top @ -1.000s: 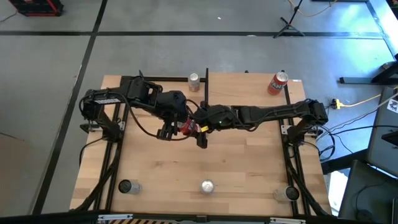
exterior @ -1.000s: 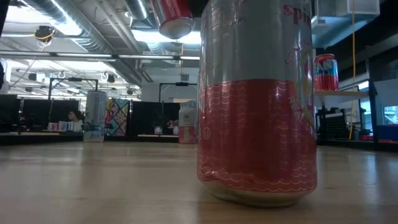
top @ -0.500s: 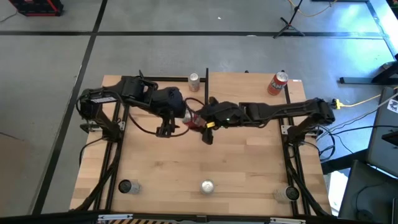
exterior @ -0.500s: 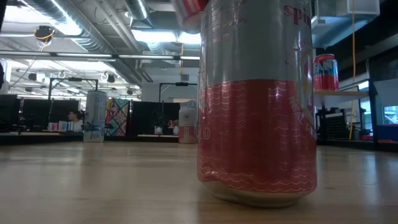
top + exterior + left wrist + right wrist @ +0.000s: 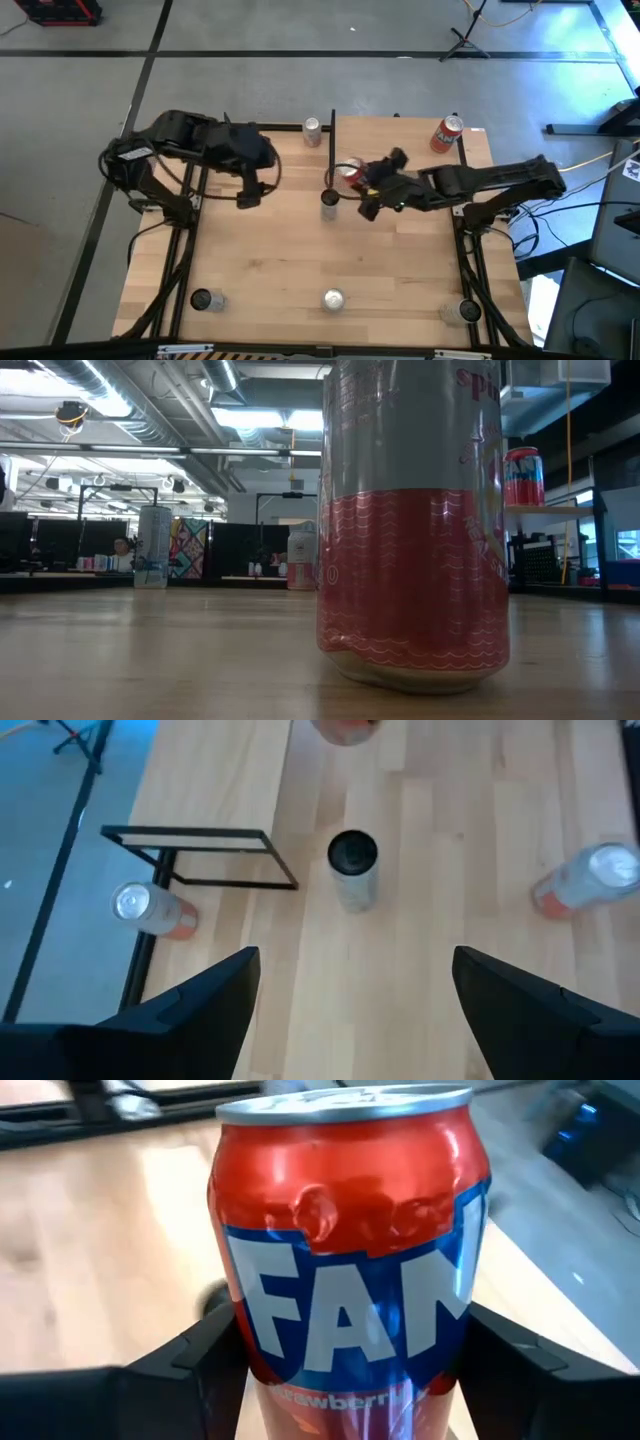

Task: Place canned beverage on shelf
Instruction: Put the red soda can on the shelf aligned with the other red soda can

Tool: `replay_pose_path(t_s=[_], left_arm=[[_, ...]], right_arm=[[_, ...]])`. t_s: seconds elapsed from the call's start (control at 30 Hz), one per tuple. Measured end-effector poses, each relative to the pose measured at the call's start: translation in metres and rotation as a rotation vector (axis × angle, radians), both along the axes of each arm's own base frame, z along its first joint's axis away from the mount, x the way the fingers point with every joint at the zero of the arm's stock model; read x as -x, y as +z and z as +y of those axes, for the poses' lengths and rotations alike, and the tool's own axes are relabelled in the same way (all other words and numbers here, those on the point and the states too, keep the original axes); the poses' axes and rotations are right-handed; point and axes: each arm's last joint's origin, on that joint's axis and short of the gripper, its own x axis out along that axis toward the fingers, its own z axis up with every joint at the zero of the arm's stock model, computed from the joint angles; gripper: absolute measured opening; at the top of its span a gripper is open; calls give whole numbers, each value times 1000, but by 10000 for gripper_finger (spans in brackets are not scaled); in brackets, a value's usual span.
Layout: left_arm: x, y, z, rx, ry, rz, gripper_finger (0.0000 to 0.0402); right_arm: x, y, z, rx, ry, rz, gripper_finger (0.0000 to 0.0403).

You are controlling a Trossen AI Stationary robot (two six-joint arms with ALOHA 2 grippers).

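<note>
My right gripper (image 5: 354, 180) is shut on a red canned beverage (image 5: 348, 171), which fills the right wrist view (image 5: 345, 1270). It holds the can in the air beside a thin black post (image 5: 332, 140), at the left edge of the pale shelf (image 5: 400, 140). My left gripper (image 5: 248, 196) stands open over the table's left half with nothing between its fingers (image 5: 200, 1005). Another red can (image 5: 447, 133) stands at the shelf's far right corner and shows raised in the low view (image 5: 523, 475). My right gripper pinches the red can's lower body (image 5: 250, 1380) between its two fingers, one on each side (image 5: 190, 1365). The fingers come from the table's right, slanting down. The can is lifted clear of the table, its silver top (image 5: 345, 1102) away from the fingers.
A dark-topped can (image 5: 330, 200) stands on the table just near of the held can. More cans stand at the far edge (image 5: 312, 130) and along the near edge (image 5: 205, 298) (image 5: 333, 298) (image 5: 465, 312). One red-and-grey can (image 5: 415, 530) looms right in front of the low camera.
Both grippers were at the red can over the table's middle. My left gripper has let go of it and drawn back up and toward the table's left edge. My right gripper has carried the can up and toward the shelf's left edge, turning as it went.
</note>
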Motion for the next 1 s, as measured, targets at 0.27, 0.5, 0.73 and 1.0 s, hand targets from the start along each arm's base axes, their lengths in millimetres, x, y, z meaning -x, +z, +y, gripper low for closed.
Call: replay_pose_path(t_s=[0.27,0.5,0.73,1.0], left_arm=[[15,9,2,-5,33,-52,319],[22,15,12,-33,47,-83,319],[20,22,22,-32,11,-164,319],[16,27,24,-29,-51,-220,319]], right_arm=[[61,-32,-15,-46,-274,-82,264],[102,-51,-26,-21,-516,-129,264],[122,-67,-31,4,-710,-181,264],[137,-88,-35,30,-841,-228,264]])
